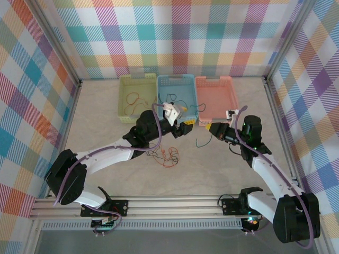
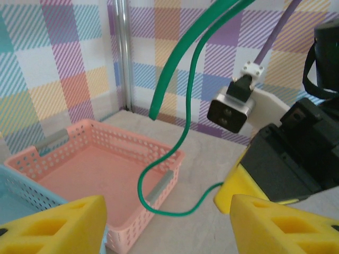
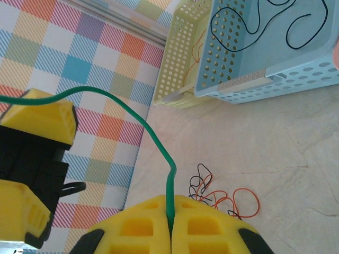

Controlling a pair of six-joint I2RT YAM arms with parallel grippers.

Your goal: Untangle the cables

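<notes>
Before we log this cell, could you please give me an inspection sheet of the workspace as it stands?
Surface: beige tabletop, no damage seen.
Job's things: green cable hanging from the right end effector; clump of cables, orange, red and black, on the tabletop; orange cable in the yellow basket; blue basket and pink basket alongside.
Clutter: nothing seen.
End effectors: left end effector open, holding nothing; right end effector shut on the green cable.
Cables: lilac arm cables along both arms.
Surroundings: plaid walls, metal frame.
</notes>
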